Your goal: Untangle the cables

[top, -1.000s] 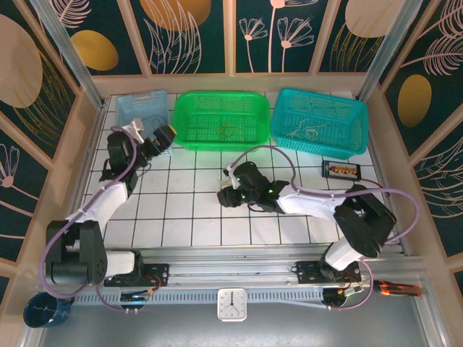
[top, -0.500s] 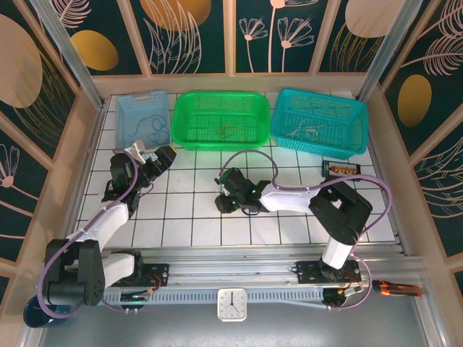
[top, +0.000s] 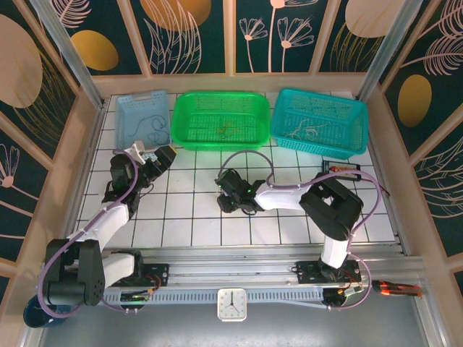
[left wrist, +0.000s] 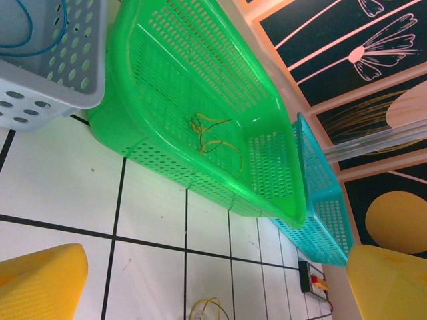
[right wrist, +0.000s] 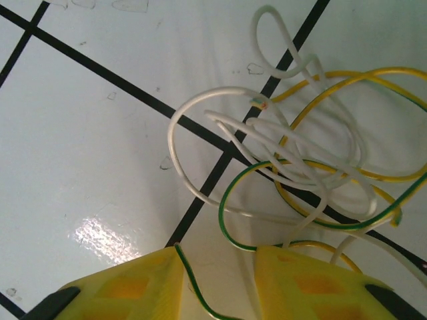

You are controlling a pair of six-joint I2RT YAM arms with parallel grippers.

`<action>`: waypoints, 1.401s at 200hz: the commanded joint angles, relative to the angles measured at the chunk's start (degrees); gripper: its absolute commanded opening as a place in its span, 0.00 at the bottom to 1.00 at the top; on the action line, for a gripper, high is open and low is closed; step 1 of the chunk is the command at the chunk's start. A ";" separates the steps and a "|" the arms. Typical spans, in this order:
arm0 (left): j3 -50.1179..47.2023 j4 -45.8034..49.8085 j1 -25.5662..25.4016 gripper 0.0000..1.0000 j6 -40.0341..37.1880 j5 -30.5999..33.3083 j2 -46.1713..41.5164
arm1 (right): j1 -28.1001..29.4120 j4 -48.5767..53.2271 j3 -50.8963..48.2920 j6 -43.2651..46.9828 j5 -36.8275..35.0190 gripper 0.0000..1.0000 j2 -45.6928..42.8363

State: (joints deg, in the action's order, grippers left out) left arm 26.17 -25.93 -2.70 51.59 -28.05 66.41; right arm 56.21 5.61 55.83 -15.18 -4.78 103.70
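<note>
A tangle of cables (right wrist: 293, 167), white, yellow and green-yellow, lies on the white tiles just ahead of my right gripper (right wrist: 217, 257). Its yellow fingers (right wrist: 133, 287) stand a little apart, and a green cable runs through the gap unpinched. From above, the right gripper (top: 230, 199) is low at the table's middle, covering most of the tangle. My left gripper (top: 165, 155) hovers wide open and empty near the green basket. The same tangle (left wrist: 207, 308) peeks in at the bottom of the left wrist view, between the left gripper's (left wrist: 217, 267) yellow fingers (left wrist: 40, 280).
Three baskets line the back: light blue (top: 142, 119) holding a blue cable (left wrist: 27, 40), green (top: 221, 119) holding a yellow-dark cable (left wrist: 213, 137), teal (top: 318, 121) holding whitish cables (top: 307, 132). A small black box (top: 343, 168) lies below the teal basket.
My right gripper sank onto the tangle and its jaws narrowed, the arm folding in. The left gripper drew back from the light blue basket, then stayed still.
</note>
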 commanded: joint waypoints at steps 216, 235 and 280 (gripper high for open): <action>-5.26 -12.15 -10.43 0.99 -7.90 -3.96 0.59 | -14.28 -5.84 4.90 -9.32 23.36 0.00 -19.24; -5.02 -13.14 -14.27 0.99 -10.80 -3.03 2.02 | -14.58 -6.21 5.10 -9.93 23.91 0.00 -19.68; -1.98 -13.74 -22.72 0.98 -19.58 -0.77 6.94 | -14.83 -7.29 5.32 -11.63 25.34 0.00 -20.85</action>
State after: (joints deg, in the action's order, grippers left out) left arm 21.50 -37.08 -22.26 39.40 -30.48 71.05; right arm 41.87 1.19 61.39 -24.88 18.57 85.43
